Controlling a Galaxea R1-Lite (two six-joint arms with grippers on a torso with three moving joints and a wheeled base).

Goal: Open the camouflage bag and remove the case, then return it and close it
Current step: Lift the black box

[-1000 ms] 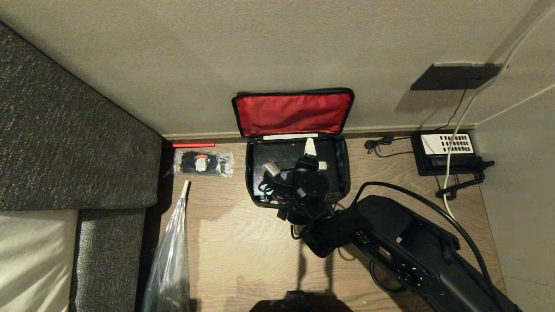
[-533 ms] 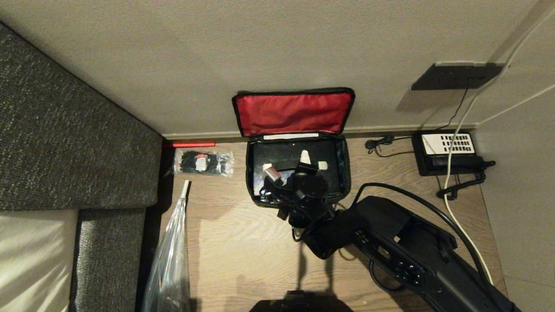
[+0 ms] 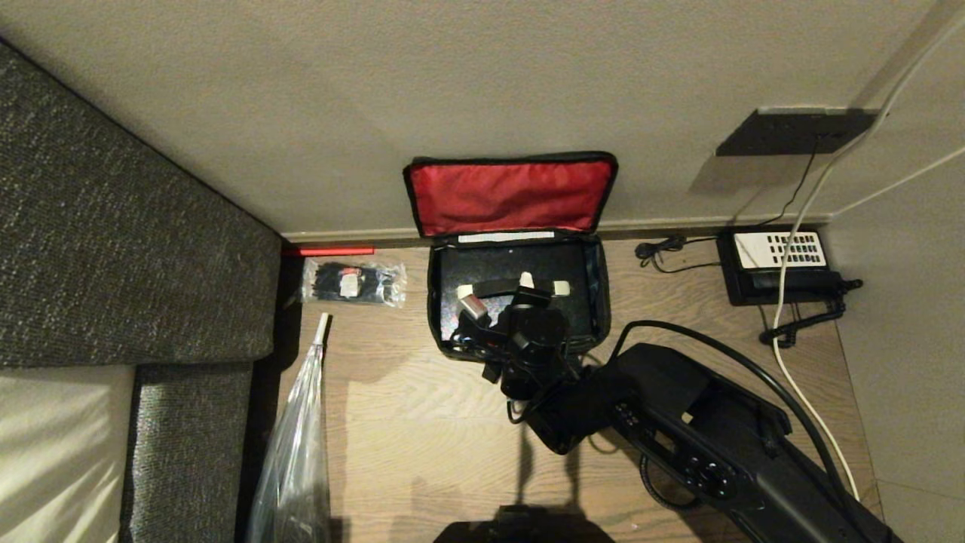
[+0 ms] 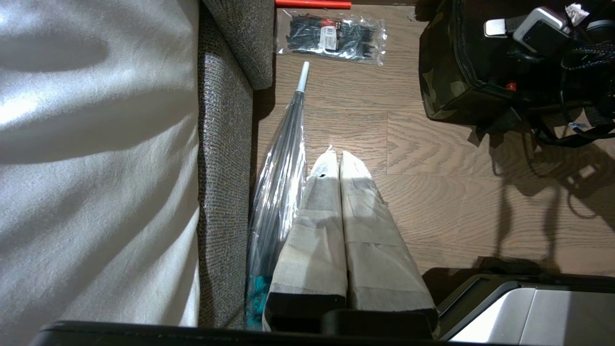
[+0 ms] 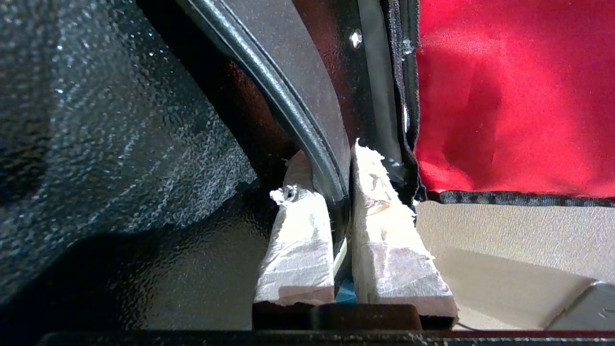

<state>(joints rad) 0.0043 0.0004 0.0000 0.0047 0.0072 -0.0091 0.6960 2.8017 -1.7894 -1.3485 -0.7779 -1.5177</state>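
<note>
the black rigid rectangular case (image 3: 513,268) lies flat inside the boxy soft camouflage bag (image 3: 599,286), which sits on the wooden floor against the far wall with its red-lined lid (image 3: 511,196) propped open and leaning back on that wall. a black curved handle (image 5: 288,91) with pale ends runs left to right across the top face of the case, parallel to the case's long side, which also runs left to right.

my right gripper (image 3: 528,290) points down from the near side into the open bag, and its taped fingers (image 5: 298,230) are pinched together on that handle, one on each side of the strap, close to its middle. so the case is directly under my wrist, and the pull i judge comes next is straight up and toward me, away from the lid. since the grip is near the centre of the long axis, i would expect the case to rise fairly level, but the bag's soft black walls hug it closely and could drag or lift with it.

my left gripper (image 4: 338,166) hangs well off to the near left, fingers pressed together and holding nothing, above bare floor beside a clear plastic-wrapped umbrella (image 4: 283,158). a small clear packet of black ties (image 3: 353,283) lies left of the bag, and a black telephone with a white keypad (image 3: 776,264) sits well to its right.
</note>
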